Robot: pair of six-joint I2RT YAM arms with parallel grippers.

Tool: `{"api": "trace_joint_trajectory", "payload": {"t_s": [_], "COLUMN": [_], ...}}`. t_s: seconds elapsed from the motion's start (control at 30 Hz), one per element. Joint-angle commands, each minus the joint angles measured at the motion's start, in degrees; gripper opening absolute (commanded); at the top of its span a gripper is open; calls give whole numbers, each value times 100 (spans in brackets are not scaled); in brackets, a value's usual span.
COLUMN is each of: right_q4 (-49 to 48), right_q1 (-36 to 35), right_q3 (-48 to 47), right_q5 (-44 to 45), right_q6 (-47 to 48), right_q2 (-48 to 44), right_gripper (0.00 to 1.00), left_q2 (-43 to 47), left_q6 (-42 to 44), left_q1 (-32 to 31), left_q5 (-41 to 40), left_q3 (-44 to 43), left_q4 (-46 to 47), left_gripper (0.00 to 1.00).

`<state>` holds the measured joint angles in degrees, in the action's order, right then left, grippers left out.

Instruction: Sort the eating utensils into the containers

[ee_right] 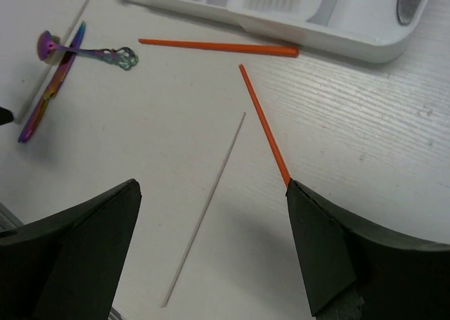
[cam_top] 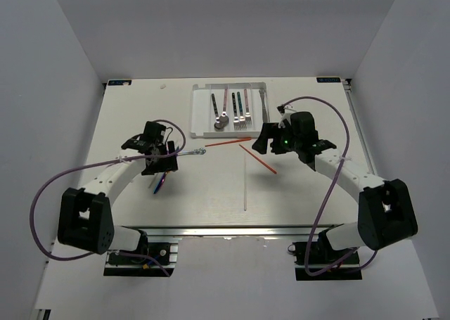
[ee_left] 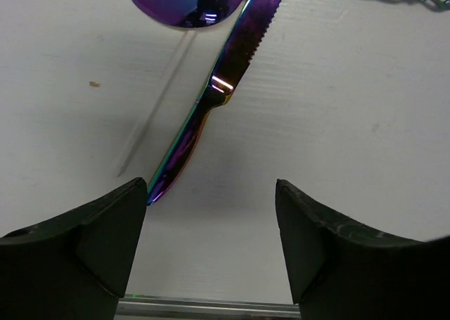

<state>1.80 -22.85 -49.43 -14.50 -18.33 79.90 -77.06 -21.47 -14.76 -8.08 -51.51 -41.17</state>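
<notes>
The white divided tray (cam_top: 200,102) (ee_right: 351,39) sits at the back centre with several spoons and forks (cam_top: 239,112) lying in its compartments. On the table lie two red-orange chopsticks (cam_top: 228,143) (cam_top: 257,158) (ee_right: 264,123), a pale chopstick (cam_top: 245,183) (ee_right: 204,214), an iridescent spoon (cam_top: 190,152) (ee_left: 183,3) and an iridescent knife (cam_top: 160,183) (ee_left: 225,81). My left gripper (cam_top: 160,164) (ee_left: 211,214) hangs open over the knife's handle end, holding nothing. My right gripper (cam_top: 266,143) (ee_right: 211,221) is open and empty above the pale and red chopsticks; one red tip ends at its right finger (ee_right: 330,250).
Another pale chopstick (ee_left: 155,116) lies beside the knife. White walls close in the table at left, right and back. An aluminium rail (cam_top: 232,230) runs along the near edge between the arm bases.
</notes>
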Motion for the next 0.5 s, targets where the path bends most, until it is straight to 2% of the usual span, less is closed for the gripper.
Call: {"api": "trace_joint_trajectory", "payload": {"t_s": [0.0, 0.03, 0.07, 0.47], "right_q4": [-584, -646, -646, -813], "right_q1": [-26, -44, -44, -62], "right_q3": [-32, -6, 30, 214], "right_q5": [-264, -281, -299, -387], "right_q6": [-83, -109, -110, -127], "right_q2": [-299, -360, -404, -607], "right_gripper": [89, 89, 88, 89], "left_q2": [-413, -546, -660, -1215], "left_q6": [161, 179, 179, 214], "left_q1": [-18, -18, -18, -9], "left_q5": [281, 280, 254, -159], "left_q3": [-176, -210, -237, -176], "left_q4": [214, 232, 215, 434], "left_gripper": [82, 74, 73, 71]}}
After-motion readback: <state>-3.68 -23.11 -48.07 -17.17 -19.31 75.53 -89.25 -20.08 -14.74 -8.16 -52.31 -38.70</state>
